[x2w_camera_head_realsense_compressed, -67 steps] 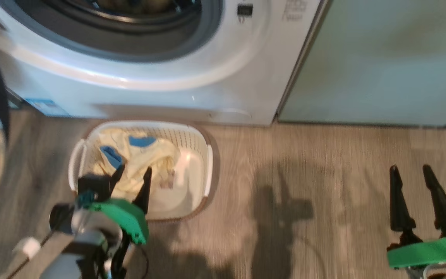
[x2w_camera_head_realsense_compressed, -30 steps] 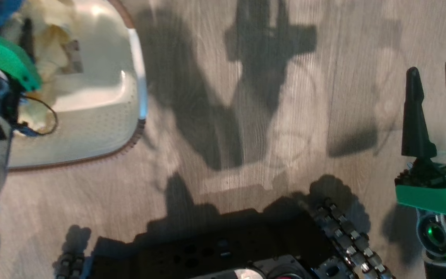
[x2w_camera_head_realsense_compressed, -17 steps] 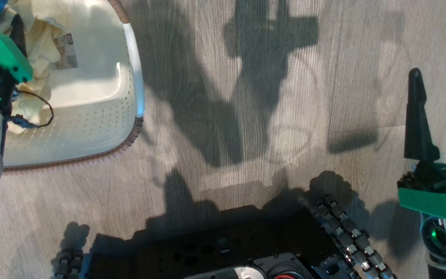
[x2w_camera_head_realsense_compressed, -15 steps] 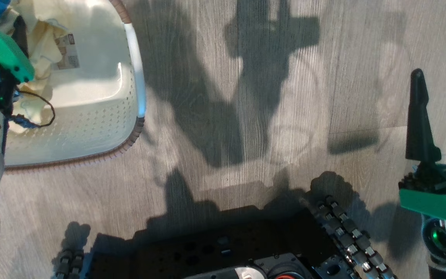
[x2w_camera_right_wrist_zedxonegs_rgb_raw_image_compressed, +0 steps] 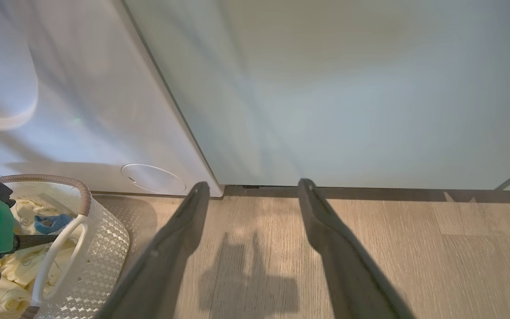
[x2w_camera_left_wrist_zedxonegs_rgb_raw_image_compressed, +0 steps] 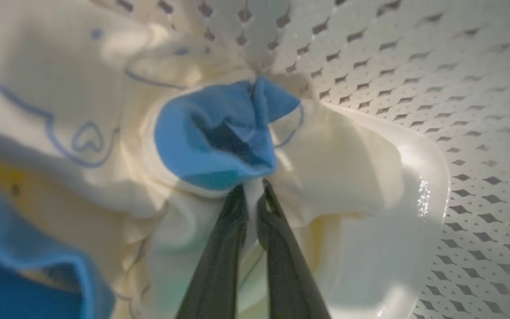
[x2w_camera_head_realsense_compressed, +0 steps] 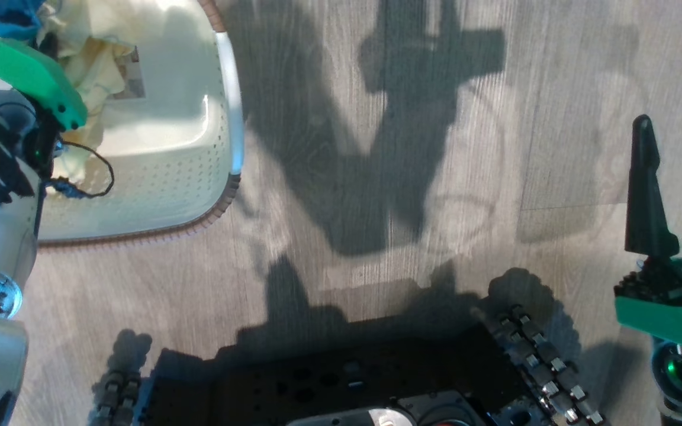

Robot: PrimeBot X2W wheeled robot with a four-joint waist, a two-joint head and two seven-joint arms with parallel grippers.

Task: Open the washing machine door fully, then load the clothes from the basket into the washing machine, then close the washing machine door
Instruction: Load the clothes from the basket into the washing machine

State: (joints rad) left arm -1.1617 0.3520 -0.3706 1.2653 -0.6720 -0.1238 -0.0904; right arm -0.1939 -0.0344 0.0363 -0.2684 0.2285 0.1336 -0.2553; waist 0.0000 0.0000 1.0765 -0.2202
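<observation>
The white washing machine (x2w_camera_right_wrist_zedxonegs_rgb_raw_image_compressed: 60, 110) stands beside a pale green cabinet panel (x2w_camera_right_wrist_zedxonegs_rgb_raw_image_compressed: 326, 88), its round service cap (x2w_camera_right_wrist_zedxonegs_rgb_raw_image_compressed: 153, 178) low on the front. On the wooden floor (x2w_camera_head_realsense_compressed: 376, 148) just in front of it sits the perforated cream basket (x2w_camera_head_realsense_compressed: 222, 189) with its brown woven rim. The clothes (x2w_camera_left_wrist_zedxonegs_rgb_raw_image_compressed: 348, 155) lie bunched at one end of the basket, pale yellow with a blue patch (x2w_camera_left_wrist_zedxonegs_rgb_raw_image_compressed: 210, 133) and faint printed outlines.

The right hand (x2w_camera_head_realsense_compressed: 675, 118) hangs well apart from the basket over bare floor, its fingers spread and holding nothing. The left hand (x2w_camera_left_wrist_zedxonegs_rgb_raw_image_compressed: 253, 190) is down inside the basket, its fingers pressed together on a thin fold of yellow fabric just below the blue patch.

The pinch looks small, taking only an edge of cloth. On lifting, the weight of the bundle could pull that fold out from between the fingers. Trailing fabric could catch on the rim or a handle and tip or drag the light basket. A second garment tangled with the first may rise partway, then drop on the floor short of the drum.
</observation>
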